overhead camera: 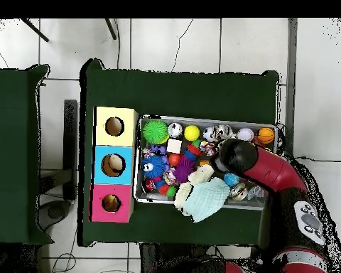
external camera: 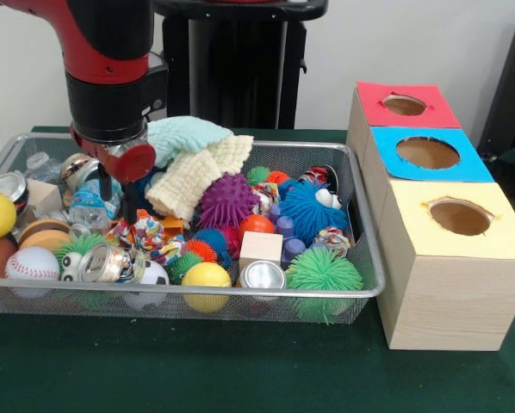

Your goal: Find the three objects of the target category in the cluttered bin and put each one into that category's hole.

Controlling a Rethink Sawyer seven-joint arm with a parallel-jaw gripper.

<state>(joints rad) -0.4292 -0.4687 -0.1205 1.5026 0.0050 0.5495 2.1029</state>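
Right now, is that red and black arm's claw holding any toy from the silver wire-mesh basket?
Gripper: down among the toys in the silver wire-mesh basket; open, holding nothing.

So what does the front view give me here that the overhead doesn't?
Only the front view shows the gripper reaching into the clutter, the boxes' wooden sides and the pedestal. Only the overhead shows the whole green table, the tiled floor and the arm's path from its base, which hides the gripper. Both show the bin with spiky balls, cloths and cans, and the red, blue and yellow holes.
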